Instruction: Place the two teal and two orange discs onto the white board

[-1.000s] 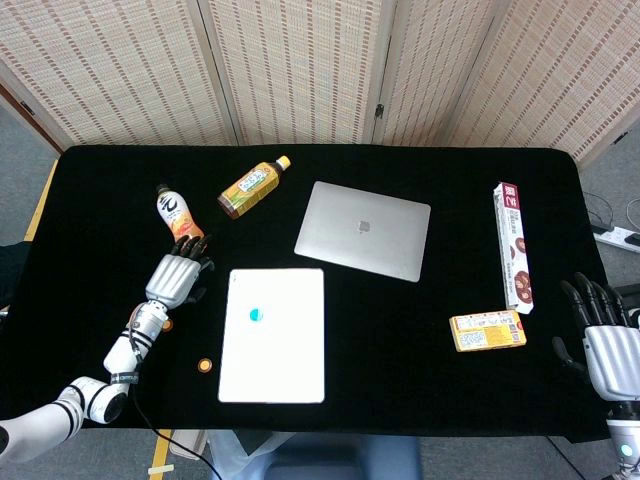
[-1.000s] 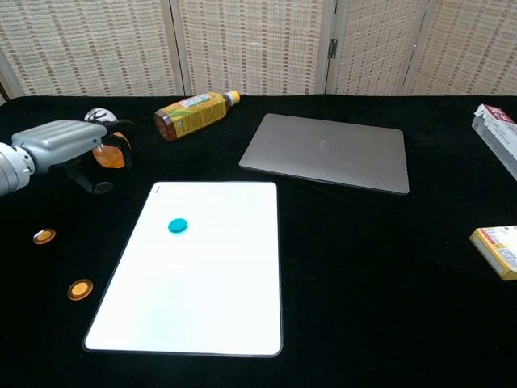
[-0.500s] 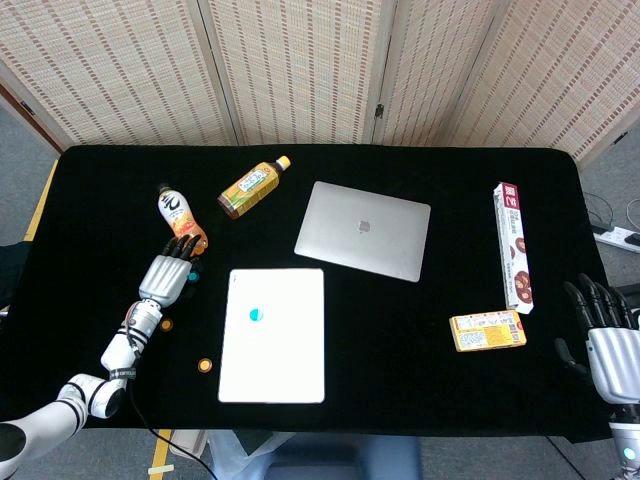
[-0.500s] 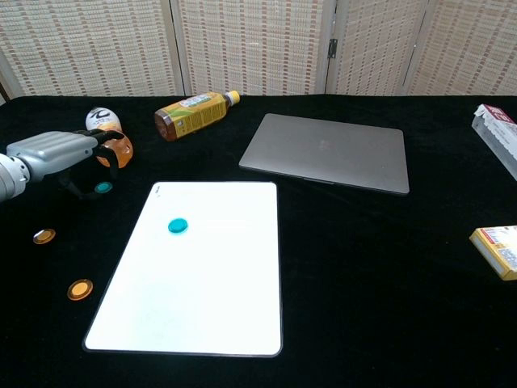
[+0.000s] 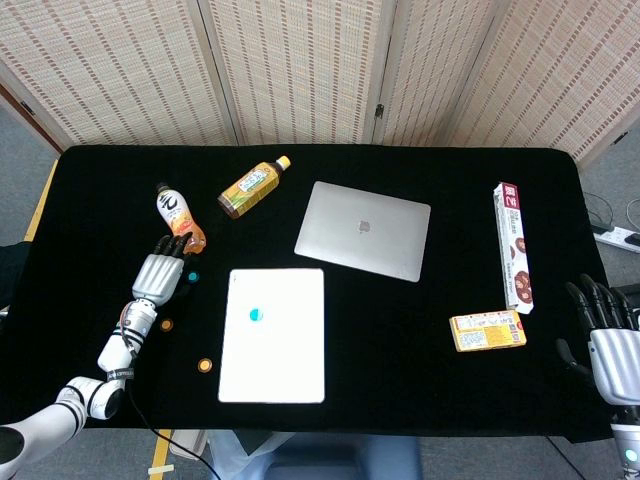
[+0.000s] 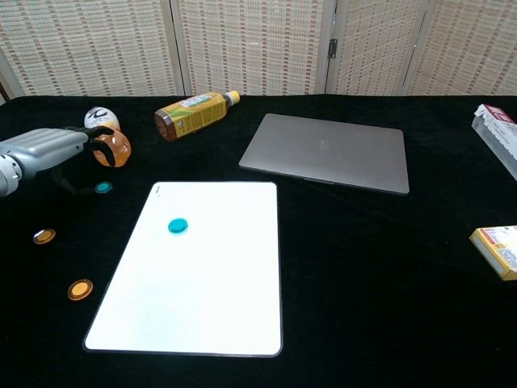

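Note:
The white board lies at the front of the black table with one teal disc on it. A second teal disc lies on the cloth left of the board. Two orange discs also lie on the cloth, further toward me. My left hand hovers just left of the loose teal disc, fingers apart, holding nothing. My right hand is at the table's right front edge, fingers spread and empty.
A dark-capped bottle of orange drink lies just beyond my left hand. A tea bottle, a silver laptop, a long biscuit box and a small yellow box lie across the rest of the table.
My left hand has drawn back to the left and toward me, uncovering the second teal disc on the cloth. The right hand has barely moved.

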Robot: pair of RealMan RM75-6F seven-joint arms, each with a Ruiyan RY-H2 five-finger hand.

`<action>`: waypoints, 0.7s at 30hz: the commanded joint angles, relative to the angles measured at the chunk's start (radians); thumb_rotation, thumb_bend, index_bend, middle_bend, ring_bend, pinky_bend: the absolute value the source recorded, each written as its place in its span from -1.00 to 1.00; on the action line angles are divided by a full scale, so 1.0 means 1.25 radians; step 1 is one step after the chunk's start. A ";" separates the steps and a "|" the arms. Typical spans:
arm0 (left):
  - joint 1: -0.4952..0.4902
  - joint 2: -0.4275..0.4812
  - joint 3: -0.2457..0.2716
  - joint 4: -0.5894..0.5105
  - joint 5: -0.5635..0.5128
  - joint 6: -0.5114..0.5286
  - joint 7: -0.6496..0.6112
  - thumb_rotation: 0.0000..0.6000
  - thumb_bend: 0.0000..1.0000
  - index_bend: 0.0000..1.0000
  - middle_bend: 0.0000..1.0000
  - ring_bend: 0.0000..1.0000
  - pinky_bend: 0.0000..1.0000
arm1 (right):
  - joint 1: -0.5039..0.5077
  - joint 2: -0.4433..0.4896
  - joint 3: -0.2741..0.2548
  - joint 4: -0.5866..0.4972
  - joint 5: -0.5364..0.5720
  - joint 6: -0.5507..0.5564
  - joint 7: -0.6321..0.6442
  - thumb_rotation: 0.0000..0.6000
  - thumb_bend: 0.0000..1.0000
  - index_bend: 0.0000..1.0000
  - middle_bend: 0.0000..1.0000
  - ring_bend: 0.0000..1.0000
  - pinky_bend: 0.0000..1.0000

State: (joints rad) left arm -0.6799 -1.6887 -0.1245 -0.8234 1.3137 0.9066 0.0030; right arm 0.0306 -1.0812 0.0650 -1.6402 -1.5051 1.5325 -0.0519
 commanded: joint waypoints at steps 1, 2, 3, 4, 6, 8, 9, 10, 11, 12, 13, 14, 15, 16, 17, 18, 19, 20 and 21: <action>0.015 0.021 0.000 -0.035 -0.001 0.018 0.003 1.00 -0.21 -0.40 -1.00 -1.00 -1.00 | 0.000 0.000 0.000 0.000 0.000 0.000 0.000 1.00 -0.15 -1.00 -1.00 -1.00 -1.00; 0.019 0.031 0.004 -0.051 0.003 0.022 0.005 1.00 -0.21 -0.40 -1.00 -1.00 -1.00 | 0.000 -0.001 0.000 0.000 0.001 -0.001 -0.001 1.00 -0.15 -1.00 -1.00 -1.00 -1.00; 0.022 0.039 0.008 -0.063 0.007 0.024 0.008 1.00 -0.21 -0.41 -1.00 -1.00 -1.00 | 0.000 -0.001 0.000 0.000 0.001 -0.002 -0.001 1.00 -0.15 -1.00 -1.00 -1.00 -1.00; 0.024 0.046 0.011 -0.075 0.010 0.026 0.011 1.00 -0.21 -0.41 -0.99 -1.00 -1.00 | 0.000 -0.002 0.000 0.001 0.001 -0.003 0.000 1.00 -0.15 -1.00 -1.00 -1.00 -1.00; 0.026 0.058 0.015 -0.098 0.014 0.027 0.016 1.00 -0.21 -0.42 -0.91 -1.00 -1.00 | 0.002 -0.003 0.000 0.002 0.000 -0.005 -0.001 1.00 -0.15 -1.00 -1.00 -1.00 -1.00; 0.025 0.064 0.013 -0.112 0.011 0.020 0.020 1.00 -0.21 -0.42 -0.78 -0.98 -1.00 | 0.004 -0.004 0.000 0.003 -0.001 -0.007 0.000 1.00 -0.15 -1.00 -1.00 -1.00 -1.00; 0.023 0.065 0.012 -0.114 0.008 0.014 0.023 1.00 -0.21 -0.42 -0.76 -0.97 -1.00 | 0.005 -0.004 0.000 0.003 -0.002 -0.008 0.000 1.00 -0.15 -1.00 -1.00 -1.00 -1.00; 0.021 0.065 0.011 -0.116 0.004 0.007 0.025 1.00 -0.21 -0.43 -0.73 -0.94 -1.00 | 0.005 -0.004 0.000 0.003 -0.002 -0.009 0.000 1.00 -0.15 -1.00 -1.00 -1.00 -1.00; 0.018 0.065 0.008 -0.116 -0.001 0.000 0.026 1.00 -0.21 -0.44 -0.71 -0.91 -1.00 | 0.005 -0.004 0.000 0.003 -0.002 -0.008 0.001 1.00 -0.15 -1.00 -1.00 -1.00 -1.00; 0.014 0.063 0.006 -0.115 -0.006 -0.010 0.027 1.00 -0.21 -0.45 -0.70 -0.88 -1.00 | 0.004 -0.003 0.000 0.004 -0.002 -0.008 0.002 1.00 -0.15 -1.00 -1.00 -1.00 -1.00; 0.012 0.061 0.004 -0.113 -0.010 -0.016 0.028 1.00 -0.21 -0.45 -0.69 -0.87 -1.00 | 0.003 -0.003 -0.001 0.004 -0.001 -0.007 0.003 1.00 -0.15 -1.00 -1.00 -1.00 -1.00; 0.008 0.059 0.002 -0.108 -0.015 -0.027 0.031 1.00 -0.21 -0.45 -0.68 -0.87 -1.00 | 0.002 -0.003 -0.001 0.005 0.001 -0.006 0.004 1.00 -0.15 -1.00 -1.00 -1.00 -1.00; 0.005 0.057 0.002 -0.104 -0.020 -0.036 0.035 1.00 -0.21 -0.45 -0.68 -0.87 -1.00 | 0.001 -0.002 -0.001 0.005 0.002 -0.006 0.005 1.00 -0.15 -1.00 -1.00 -1.00 -1.00; 0.002 0.055 0.001 -0.101 -0.024 -0.045 0.038 1.00 -0.21 -0.45 -0.68 -0.87 -1.00 | 0.000 -0.002 -0.001 0.006 0.003 -0.005 0.006 1.00 -0.14 -1.00 -1.00 -1.00 -1.00; 0.000 0.054 0.000 -0.099 -0.029 -0.052 0.041 1.00 -0.21 -0.46 -0.68 -0.87 -1.00 | -0.001 -0.003 -0.001 0.006 0.004 -0.005 0.007 1.00 -0.14 -1.00 -1.00 -1.00 -1.00; -0.002 0.052 -0.001 -0.096 -0.033 -0.058 0.045 1.00 -0.21 -0.46 -0.67 -0.87 -1.00 | -0.002 -0.003 -0.001 0.007 0.005 -0.004 0.008 1.00 -0.15 -1.00 -1.00 -1.00 -1.00; -0.003 0.050 -0.002 -0.094 -0.037 -0.062 0.047 1.00 -0.21 -0.46 -0.67 -0.87 -1.00 | -0.003 -0.003 -0.001 0.008 0.006 -0.004 0.009 1.00 -0.15 -1.00 -1.00 -1.00 -1.00; -0.004 0.049 -0.003 -0.092 -0.040 -0.066 0.049 1.00 -0.21 -0.46 -0.65 -0.86 -1.00 | -0.003 -0.003 -0.001 0.008 0.006 -0.003 0.009 1.00 -0.15 -1.00 -1.00 -1.00 -1.00; -0.004 0.049 -0.003 -0.091 -0.044 -0.071 0.052 1.00 -0.21 -0.45 -0.64 -0.85 -1.00 | -0.004 -0.003 -0.001 0.009 0.006 -0.003 0.010 1.00 -0.15 -1.00 -1.00 -1.00 -1.00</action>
State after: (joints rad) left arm -0.6840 -1.6263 -0.1274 -0.9392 1.2608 0.8204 0.0661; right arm 0.0260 -1.0855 0.0632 -1.6286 -1.4973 1.5284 -0.0398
